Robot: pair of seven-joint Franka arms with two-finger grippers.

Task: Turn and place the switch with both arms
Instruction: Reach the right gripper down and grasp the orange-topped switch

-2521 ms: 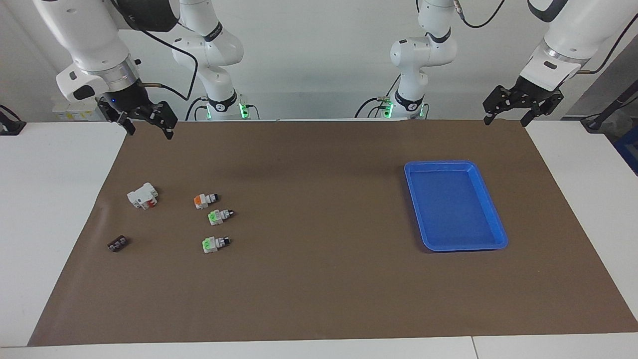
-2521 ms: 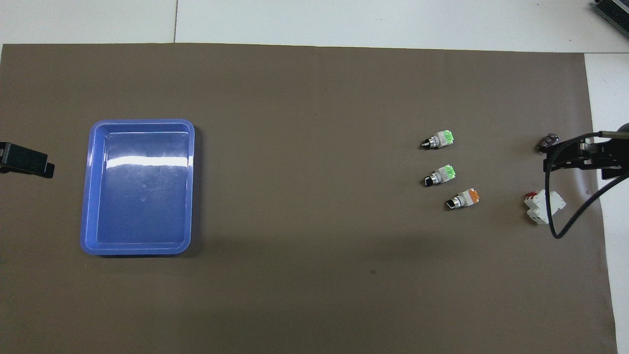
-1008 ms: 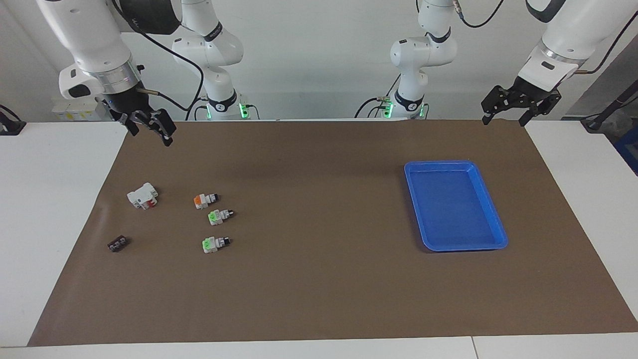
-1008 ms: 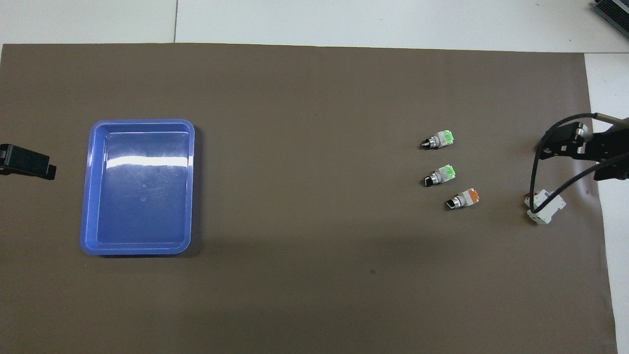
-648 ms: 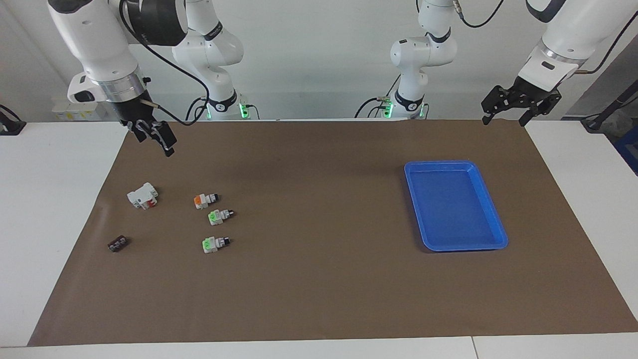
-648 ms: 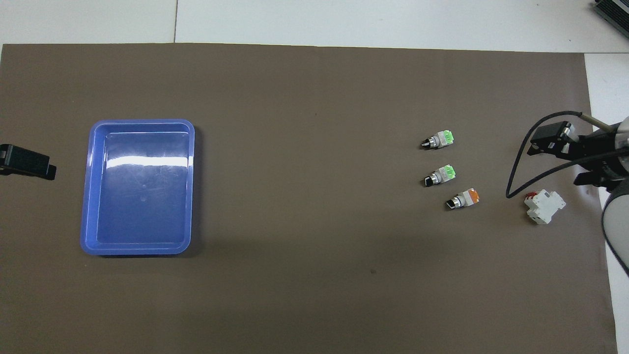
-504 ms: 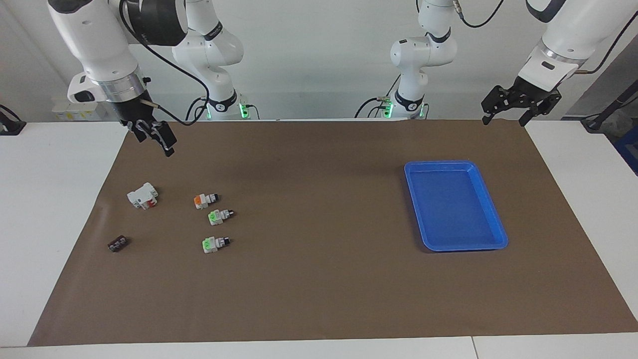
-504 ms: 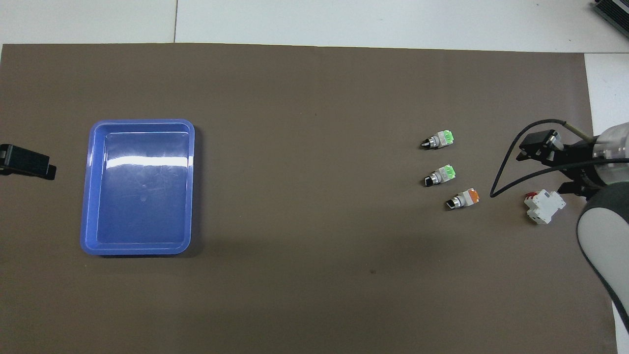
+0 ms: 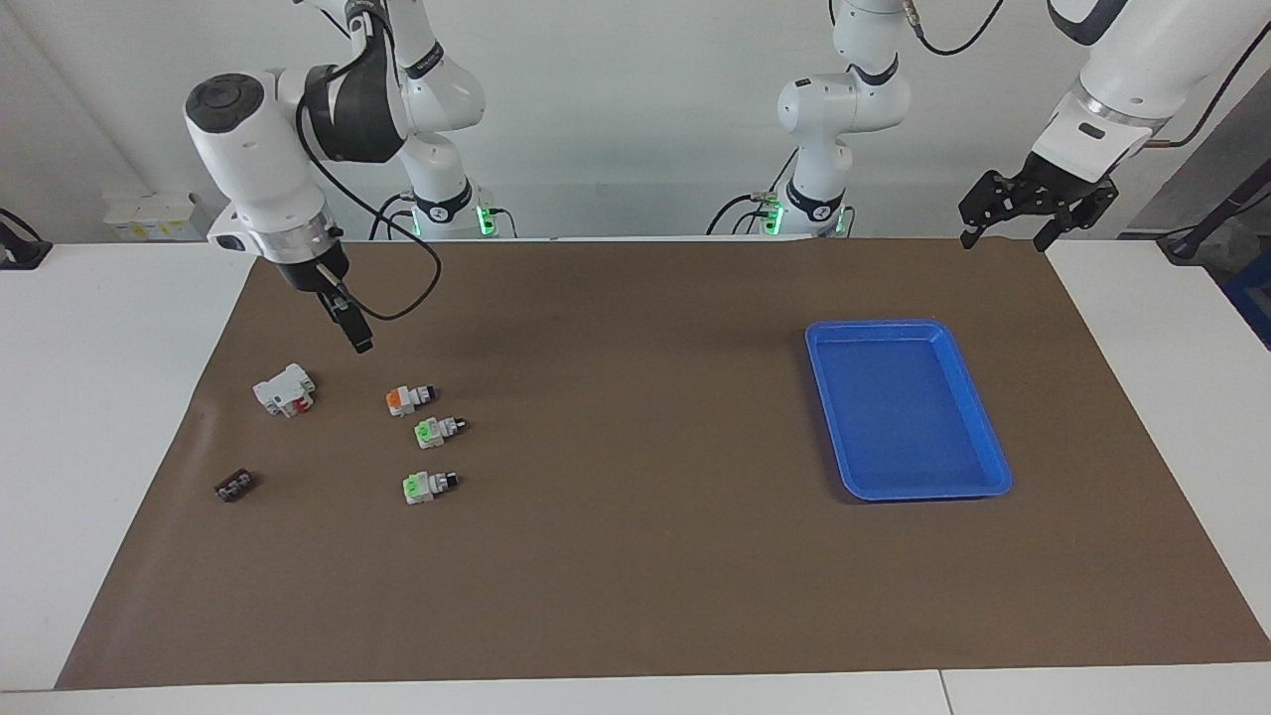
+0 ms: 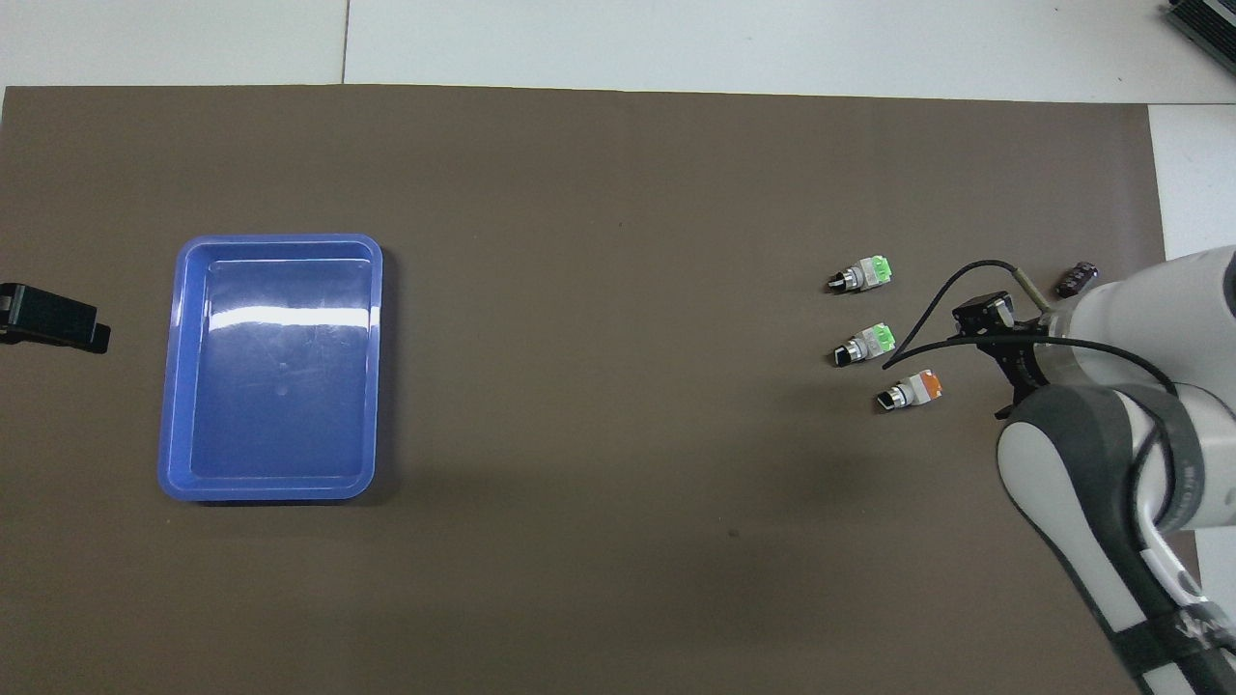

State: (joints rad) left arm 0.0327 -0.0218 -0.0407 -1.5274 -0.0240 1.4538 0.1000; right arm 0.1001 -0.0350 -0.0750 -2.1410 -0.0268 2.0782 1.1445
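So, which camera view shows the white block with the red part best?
The facing view: the white block with the red part lies there uncovered on the brown mat. In the overhead view the right arm covers it completely.

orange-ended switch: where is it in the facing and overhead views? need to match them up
Facing view: the orange-ended switch lies toward the right arm's end of the mat, nearest the robots of the three small switches in the row.
Overhead view: the same switch shows lowest of that row, orange end toward the right arm.
Shared landmark: the green-ended switch next to it, farther from the robots; the blue tray sits toward the left arm's end.
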